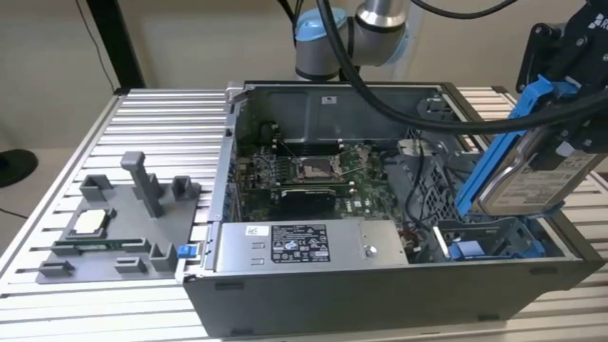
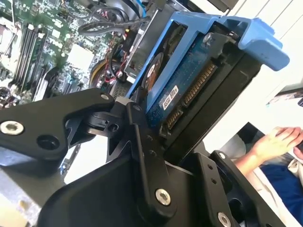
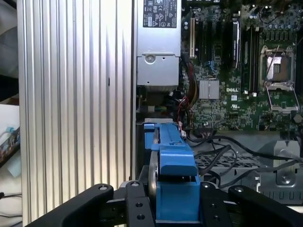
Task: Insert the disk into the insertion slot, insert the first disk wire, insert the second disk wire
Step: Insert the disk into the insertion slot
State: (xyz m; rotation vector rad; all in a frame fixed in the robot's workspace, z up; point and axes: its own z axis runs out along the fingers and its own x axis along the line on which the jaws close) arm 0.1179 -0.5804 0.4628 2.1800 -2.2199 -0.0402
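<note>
Disk (image 1: 528, 179): flat silver-metal hard drive, white label, clipped in a bright blue plastic carrier. It is in the air, tilted steeply on edge, above the near right corner of the open grey sheet-metal computer case (image 1: 380, 296) (exterior view's right). It is not yet in the bay.

Black gripper (image 2: 184, 124): closed on the disk, one finger on each broad face. Connector edge faces the second wrist camera. Judged: the tilt lines the carrier up with the bay mouth.

Insertion slot (image 1: 486, 226): grey drive bay with blue trim, directly below the disk, seemingly unoccupied.

The case holds a green motherboard (image 1: 304, 171), a grey power supply box (image 1: 304, 246) and loose black cables (image 3: 222, 146).

Ribbed aluminium desk (image 1: 161, 117): carries the case and, at exterior view's left, a grey plastic fixture (image 1: 124, 249) holding a small square silver part (image 1: 90, 222).
</note>
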